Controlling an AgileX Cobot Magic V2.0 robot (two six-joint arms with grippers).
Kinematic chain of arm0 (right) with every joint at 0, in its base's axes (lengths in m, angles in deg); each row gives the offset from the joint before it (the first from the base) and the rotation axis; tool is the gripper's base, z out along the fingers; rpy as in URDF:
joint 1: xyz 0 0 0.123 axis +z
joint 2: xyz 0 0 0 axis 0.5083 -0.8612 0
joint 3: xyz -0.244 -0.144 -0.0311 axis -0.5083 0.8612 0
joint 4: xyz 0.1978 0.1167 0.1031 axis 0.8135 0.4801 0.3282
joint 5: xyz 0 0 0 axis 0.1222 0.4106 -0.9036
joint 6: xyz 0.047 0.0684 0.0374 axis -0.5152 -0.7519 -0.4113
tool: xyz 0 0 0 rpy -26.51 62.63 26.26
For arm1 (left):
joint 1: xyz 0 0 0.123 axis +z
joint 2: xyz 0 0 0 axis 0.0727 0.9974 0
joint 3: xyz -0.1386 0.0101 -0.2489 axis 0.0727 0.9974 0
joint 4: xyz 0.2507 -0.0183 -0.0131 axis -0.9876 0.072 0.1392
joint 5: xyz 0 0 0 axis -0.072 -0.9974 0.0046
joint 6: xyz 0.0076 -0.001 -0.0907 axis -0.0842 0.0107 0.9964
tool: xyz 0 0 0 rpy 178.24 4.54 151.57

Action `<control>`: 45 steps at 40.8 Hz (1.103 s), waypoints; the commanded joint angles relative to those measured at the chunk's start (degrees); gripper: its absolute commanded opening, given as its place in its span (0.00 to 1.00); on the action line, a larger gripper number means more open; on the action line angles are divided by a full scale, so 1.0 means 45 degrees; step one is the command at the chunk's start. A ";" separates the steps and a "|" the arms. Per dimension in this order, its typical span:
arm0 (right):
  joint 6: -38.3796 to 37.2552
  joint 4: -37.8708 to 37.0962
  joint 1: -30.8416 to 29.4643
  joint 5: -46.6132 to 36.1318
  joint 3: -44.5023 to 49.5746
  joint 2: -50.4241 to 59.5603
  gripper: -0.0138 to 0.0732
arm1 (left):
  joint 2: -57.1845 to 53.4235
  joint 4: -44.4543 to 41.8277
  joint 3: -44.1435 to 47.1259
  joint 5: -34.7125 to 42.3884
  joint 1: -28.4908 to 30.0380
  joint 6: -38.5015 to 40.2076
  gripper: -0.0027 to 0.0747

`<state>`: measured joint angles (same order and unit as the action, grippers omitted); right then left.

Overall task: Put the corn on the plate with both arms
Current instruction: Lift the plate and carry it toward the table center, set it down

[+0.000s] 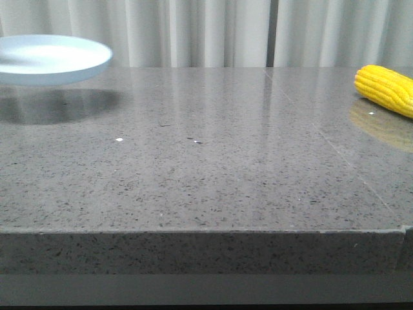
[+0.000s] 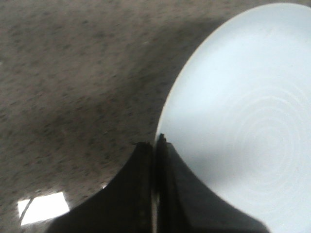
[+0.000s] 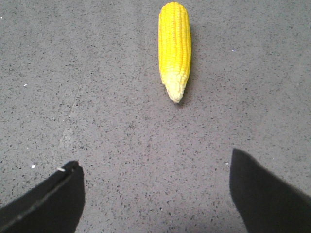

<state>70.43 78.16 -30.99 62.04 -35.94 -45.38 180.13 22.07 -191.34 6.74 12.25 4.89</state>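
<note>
Grey speckled stone table before pale curtains, plate lifted at left, corn lying at right.

At far left we see the plate held clear of the tabletop, its shadow on the stone below; in the left wrist view our left gripper has its jaws pinched together on the plate's rim. At far right the corn lies on the table, apart from the plate. Our right gripper is spread wide, holding nothing, the cob's paler tip pointing toward it.

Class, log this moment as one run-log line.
left gripper: shut on plate, lifted | right gripper: open, short of corn | corn: on table
</note>
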 commanded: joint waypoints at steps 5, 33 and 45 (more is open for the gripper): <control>0.0042 -0.0035 -0.0018 -0.0873 -0.0428 -0.0115 0.88 | -0.0684 0.0633 -0.0653 -0.0171 -0.1832 -0.0048 0.01; 0.0042 -0.0035 -0.0018 -0.0873 -0.0428 -0.0115 0.88 | 0.0036 0.0608 -0.0653 0.0865 -0.6232 -0.0048 0.01; 0.0042 -0.0035 -0.0018 -0.0873 -0.0428 -0.0115 0.88 | 0.0642 0.0492 -0.0620 0.0439 -0.6367 -0.0021 0.02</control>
<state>70.43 78.16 -30.99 62.04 -35.94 -45.38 186.14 22.36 -192.39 8.37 -15.94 4.63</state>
